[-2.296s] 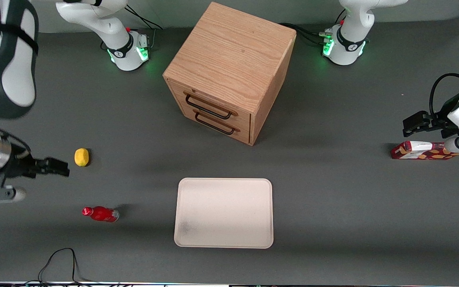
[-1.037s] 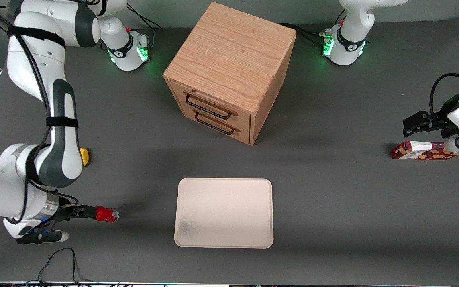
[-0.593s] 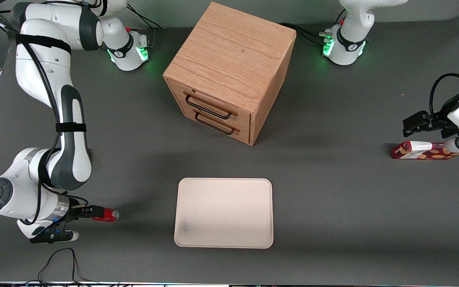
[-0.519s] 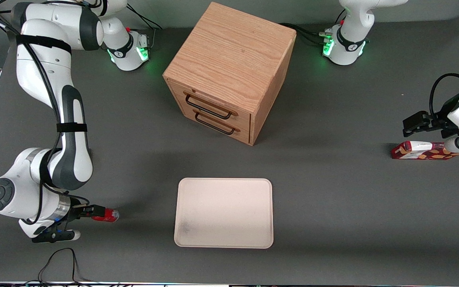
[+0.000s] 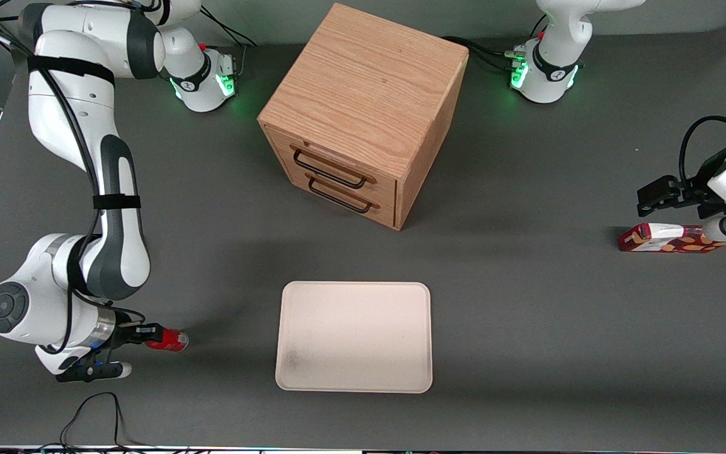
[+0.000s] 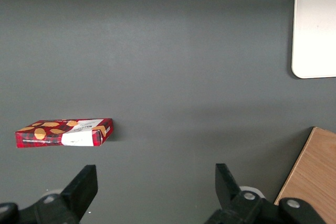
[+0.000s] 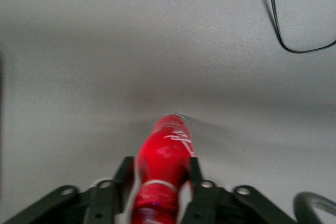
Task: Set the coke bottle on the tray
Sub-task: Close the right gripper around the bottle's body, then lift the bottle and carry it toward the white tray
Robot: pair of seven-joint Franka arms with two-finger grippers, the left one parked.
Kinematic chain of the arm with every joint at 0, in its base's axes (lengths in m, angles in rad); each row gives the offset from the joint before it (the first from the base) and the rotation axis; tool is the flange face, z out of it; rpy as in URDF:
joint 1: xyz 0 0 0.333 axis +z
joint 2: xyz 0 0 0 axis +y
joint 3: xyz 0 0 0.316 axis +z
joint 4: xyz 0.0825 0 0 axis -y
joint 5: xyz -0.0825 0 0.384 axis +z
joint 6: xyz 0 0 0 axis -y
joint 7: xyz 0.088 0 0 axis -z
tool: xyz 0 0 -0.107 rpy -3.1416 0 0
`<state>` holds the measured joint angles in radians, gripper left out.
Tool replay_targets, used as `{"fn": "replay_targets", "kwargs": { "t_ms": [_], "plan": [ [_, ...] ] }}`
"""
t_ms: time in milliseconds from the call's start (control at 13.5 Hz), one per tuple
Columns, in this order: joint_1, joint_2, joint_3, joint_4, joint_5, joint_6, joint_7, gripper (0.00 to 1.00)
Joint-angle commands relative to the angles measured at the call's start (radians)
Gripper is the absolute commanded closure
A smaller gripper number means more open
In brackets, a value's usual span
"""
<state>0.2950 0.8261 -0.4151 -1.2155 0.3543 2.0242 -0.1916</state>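
The gripper point(image 5: 149, 332) is sitting low over the table at the working arm's end, its fingers point(image 7: 124, 178) lying along both sides of the coke bottle point(image 5: 167, 340), which is lying on its side on the table, well apart from the tray point(image 5: 355, 336); whether the pads are pressing the bottle yet or only bracketing it, I cannot tell. To do this step well, the fingers should be closing squarely on the round body near the neck, so that it is not rolling or squirting out, and the lift should be waiting until the hold looks firm. Counting what is showing: one coke bottle, one tray, one wooden drawer cabinet point(image 5: 363, 113) with two drawers, one snack box point(image 5: 668, 238)
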Motion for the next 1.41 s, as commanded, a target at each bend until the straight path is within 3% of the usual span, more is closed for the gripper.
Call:
{"fn": "replay_targets", "kwargs": {
  "t_ms": [0, 296, 815, 963, 1333],
  "plan": [
    [0.01, -0.044, -0.01, -0.012, 0.012, -0.022, -0.026, 1.0],
    [0.01, -0.104, -0.01, 0.086, 0.011, -0.172, -0.022, 1.0],
    [0.032, -0.104, -0.01, 0.437, -0.02, -0.505, -0.011, 1.0],
    [0.049, -0.099, 0.012, 0.449, -0.018, -0.486, 0.009, 1.0],
    [0.075, -0.023, 0.16, 0.456, -0.024, -0.307, 0.09, 1.0]
  ]
}}
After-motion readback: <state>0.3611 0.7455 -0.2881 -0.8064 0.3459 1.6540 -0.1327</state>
